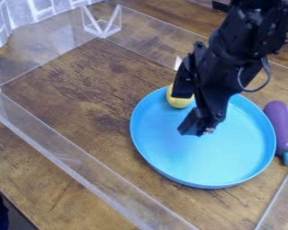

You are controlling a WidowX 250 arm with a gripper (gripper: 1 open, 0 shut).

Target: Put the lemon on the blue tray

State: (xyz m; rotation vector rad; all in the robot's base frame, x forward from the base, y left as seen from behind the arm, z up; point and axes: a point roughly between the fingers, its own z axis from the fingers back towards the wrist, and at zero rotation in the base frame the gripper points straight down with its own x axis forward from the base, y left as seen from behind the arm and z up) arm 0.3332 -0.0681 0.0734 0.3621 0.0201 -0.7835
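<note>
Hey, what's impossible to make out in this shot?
- Camera view: part of the small yellow lemon, behind the black tool.
- Camera view: the black tool's fingertips, dark and blurred, so any gap is unclear.
- Camera view: purple eggplant's far side, turned away.

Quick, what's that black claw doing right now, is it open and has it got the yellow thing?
Gripper: open, holding nothing that I can see; the lemon is partly hidden behind it.
</note>
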